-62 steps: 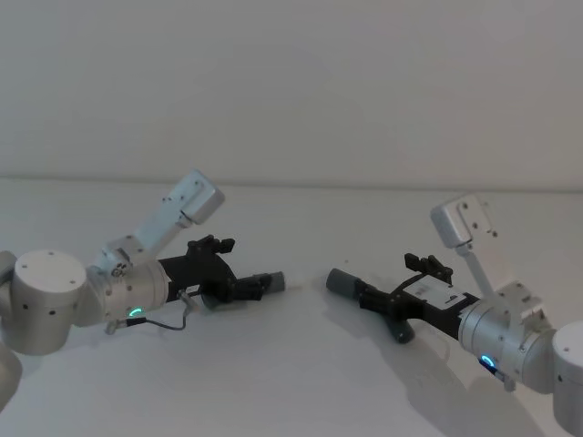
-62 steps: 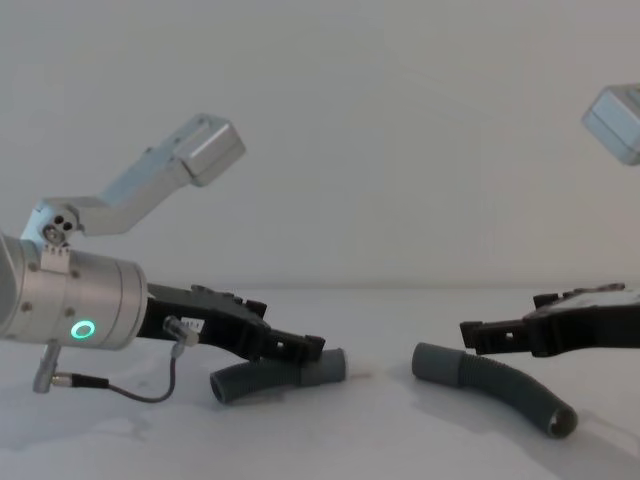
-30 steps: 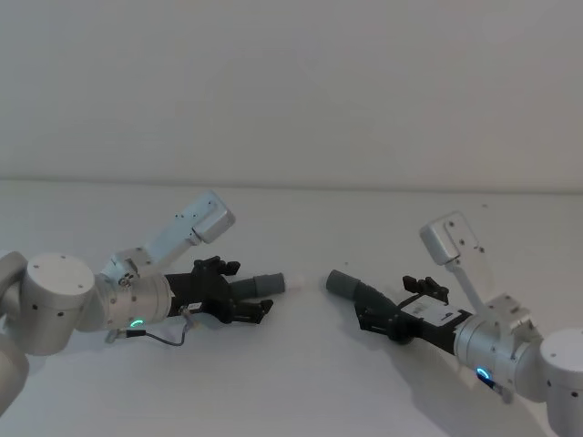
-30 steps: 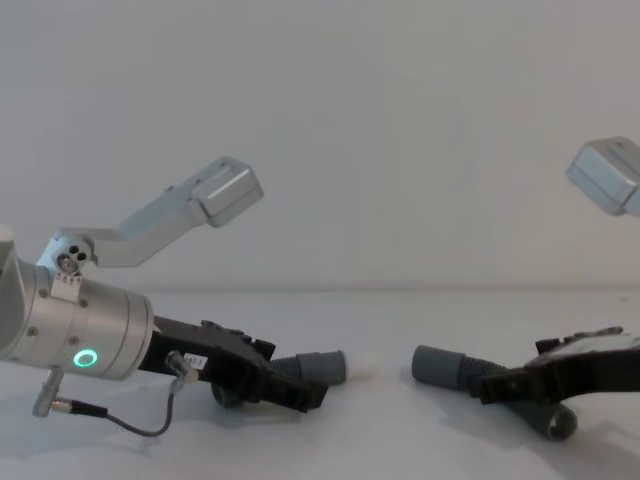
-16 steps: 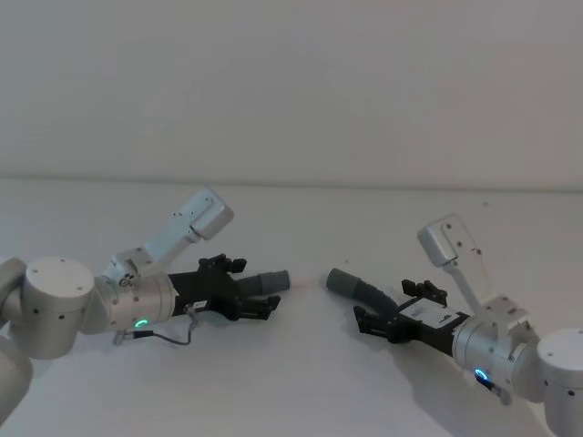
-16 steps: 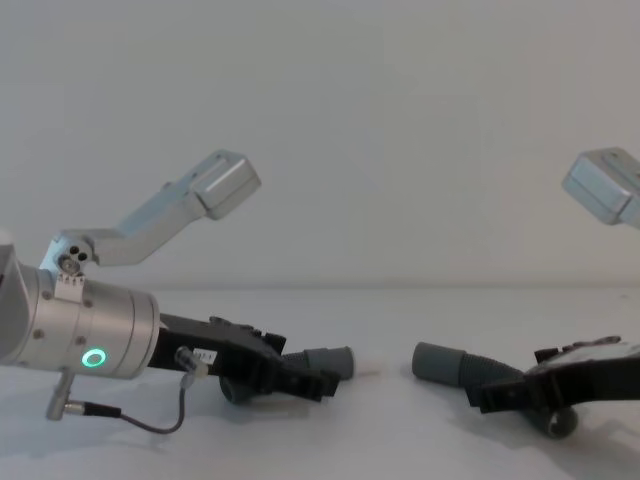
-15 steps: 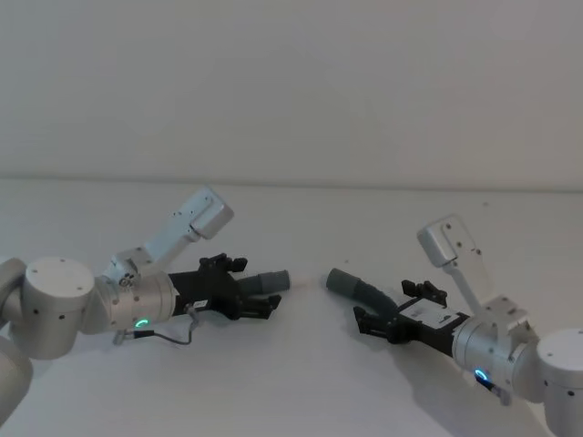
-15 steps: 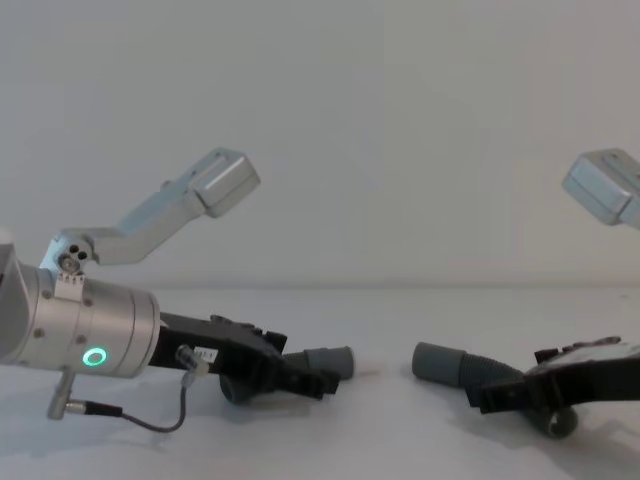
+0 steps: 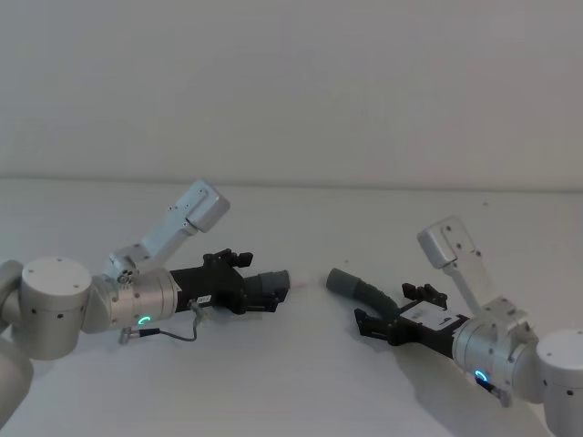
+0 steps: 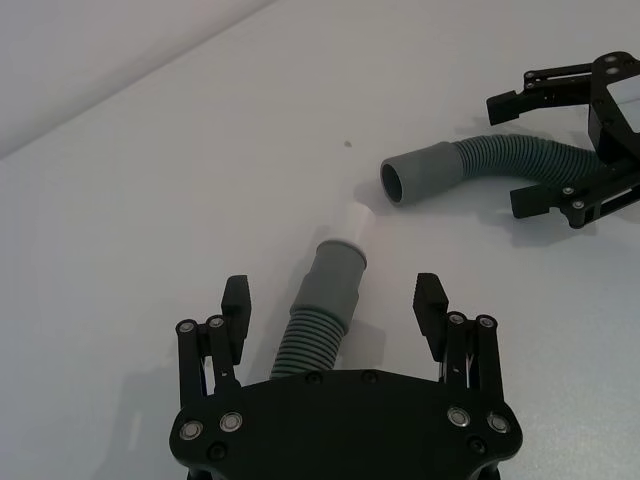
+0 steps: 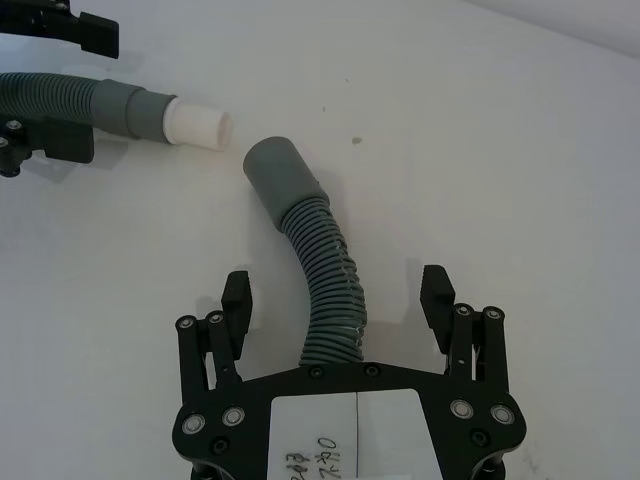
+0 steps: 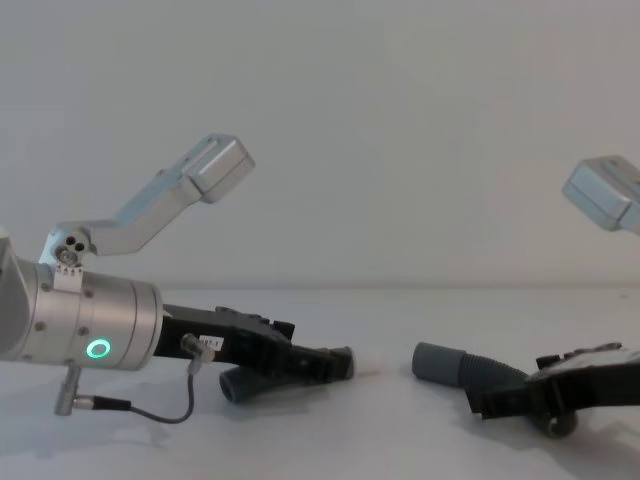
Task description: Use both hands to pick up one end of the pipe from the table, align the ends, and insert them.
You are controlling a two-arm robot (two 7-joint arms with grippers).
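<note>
The pipe (image 9: 363, 289) lies on the table (image 9: 301, 382) as two pieces, cuffs facing across a gap. The wrist views resolve what the side-on chest view obscures. The left gripper (image 10: 333, 295) has its fingers spread astride the white-tipped piece (image 10: 318, 335), the right gripper (image 11: 337, 283) likewise astride the grey-cuffed piece (image 11: 322, 245), and neither is clamping.

Left gripper (image 10: 333, 292) and right gripper (image 11: 337, 283): black, angular, two-fingered bodies studded with round silver screws (image 10: 230, 421), the right one carrying a white label (image 11: 355, 430) with dark handwritten marks. Each is mounted on a silver wrist cylinder (image 12: 50, 320) with a ring light (image 12: 98, 349), green on the left and blue on the right. On the left one, a thin grey cable (image 12: 105, 404) loops beneath and a pale silver, box-ended bracket (image 12: 215, 165) is fixed above. Large rounded white joint housings (image 9: 50, 305) adjoin the cylinders.
</note>
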